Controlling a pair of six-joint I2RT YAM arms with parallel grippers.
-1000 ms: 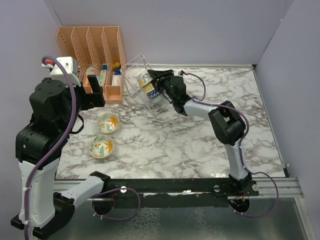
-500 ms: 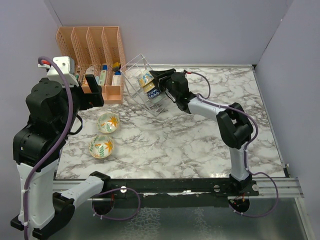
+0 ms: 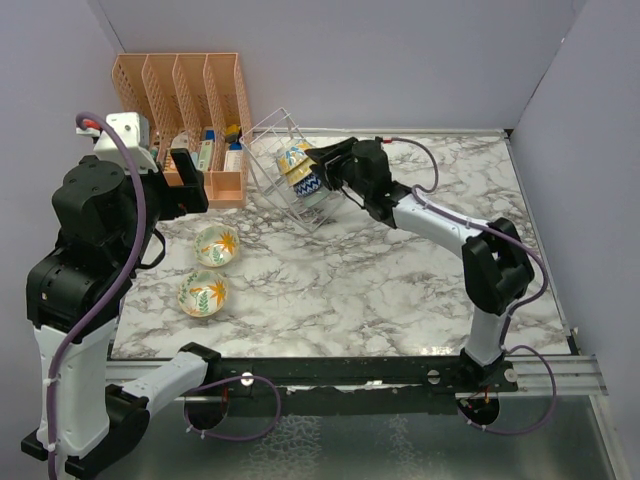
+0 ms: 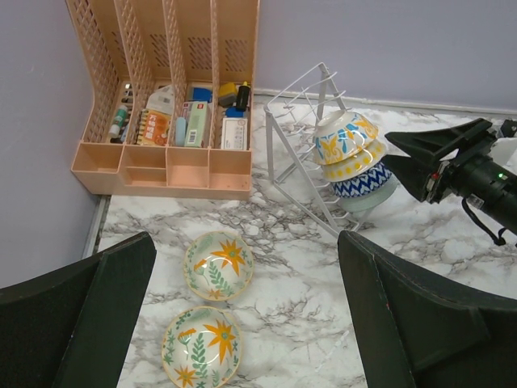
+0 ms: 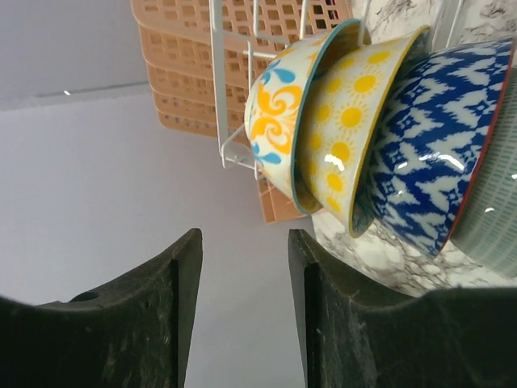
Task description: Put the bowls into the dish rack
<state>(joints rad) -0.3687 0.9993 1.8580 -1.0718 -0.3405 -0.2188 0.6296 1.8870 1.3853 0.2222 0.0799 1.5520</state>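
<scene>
The wire dish rack point(image 3: 272, 160) stands at the back, tilted. Several bowls sit stacked in it: a cream floral one point(image 5: 279, 121), a yellow sun one point(image 5: 355, 121), a blue zigzag one point(image 5: 428, 145) and a light teal one point(image 5: 493, 234). My right gripper point(image 3: 317, 161) is open and empty, its tips just right of these bowls, not touching them. Two cream bowls with orange flowers point(image 4: 218, 264) point(image 4: 200, 357) lie on the marble table, left of centre. My left gripper point(image 4: 246, 238) is wide open and empty, held high above them.
An orange plastic slotted organizer point(image 3: 190, 100) with small items stands left of the rack against the back wall. Purple walls close the left, back and right. The marble table point(image 3: 400, 280) stretches right of the rack.
My right gripper has drawn back to the right, a short way from the stacked bowls, still open. My left arm shifted slightly, then stayed still. The bowls have not moved.
</scene>
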